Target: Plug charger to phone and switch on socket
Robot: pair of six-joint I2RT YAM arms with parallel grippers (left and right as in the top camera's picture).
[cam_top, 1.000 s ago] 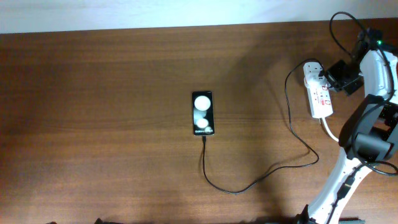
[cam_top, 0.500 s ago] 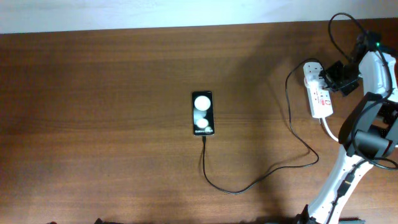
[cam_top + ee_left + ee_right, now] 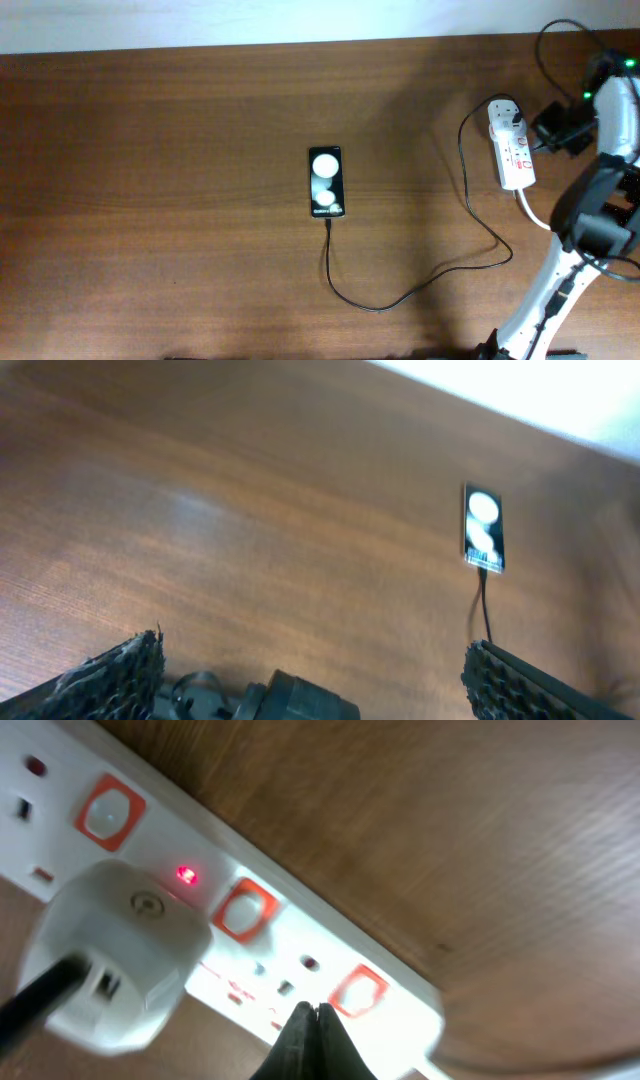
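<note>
The black phone lies mid-table with two white round reflections on its face; it also shows in the left wrist view. The thin black charger cable runs from the phone's near end to a white adapter plugged into the white socket strip at the far right. In the right wrist view the adapter sits in the strip and a small red light glows beside it. My right gripper is shut and empty, just above the strip. My left gripper is open and empty, raised well above the table.
The strip's thick white cord runs toward my right arm's base. Black arm cables loop at the far right corner. A pale wall borders the table's far edge.
My right gripper has barely moved and is still at the socket strip. The phone, cable and strip have not moved.
</note>
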